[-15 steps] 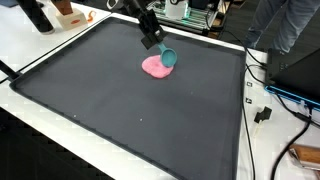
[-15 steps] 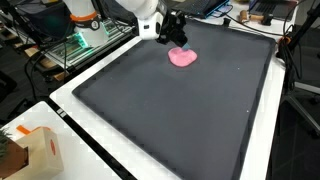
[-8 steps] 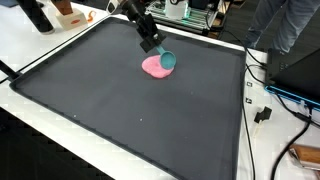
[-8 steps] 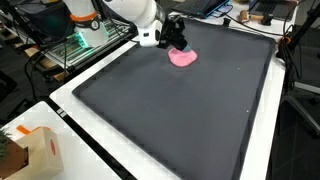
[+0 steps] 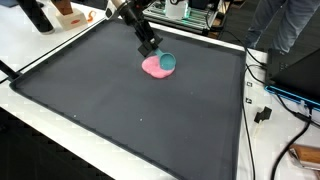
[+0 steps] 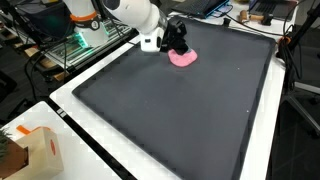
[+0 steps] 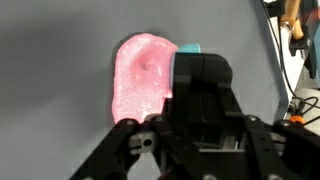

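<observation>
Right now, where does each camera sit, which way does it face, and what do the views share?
Exterior view: high, off a mat corner, looking down across the black mat at the pink blob and teal cup; the gripper enters from the top.
Exterior view: high, beyond a cardboard box, facing across the mat; the white arm enters top left.
Wrist view: looks down at a slant; gripper body fills the bottom, blob above it.
Shared: all three show blob, mat and gripper.
</observation>
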Robot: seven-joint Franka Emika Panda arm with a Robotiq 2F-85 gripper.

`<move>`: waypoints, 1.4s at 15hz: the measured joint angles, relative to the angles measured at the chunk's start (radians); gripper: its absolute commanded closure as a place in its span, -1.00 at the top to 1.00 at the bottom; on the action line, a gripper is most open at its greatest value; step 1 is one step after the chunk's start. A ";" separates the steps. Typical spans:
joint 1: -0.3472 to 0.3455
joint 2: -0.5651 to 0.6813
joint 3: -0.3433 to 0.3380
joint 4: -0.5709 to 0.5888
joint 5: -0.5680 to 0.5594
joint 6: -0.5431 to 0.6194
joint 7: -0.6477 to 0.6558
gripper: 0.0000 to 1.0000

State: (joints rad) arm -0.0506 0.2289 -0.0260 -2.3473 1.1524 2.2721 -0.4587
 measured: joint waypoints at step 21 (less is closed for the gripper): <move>0.019 0.024 0.018 0.037 -0.019 0.070 -0.124 -0.50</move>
State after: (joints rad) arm -0.0312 0.2534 -0.0082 -2.3105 1.1331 2.3426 -0.5824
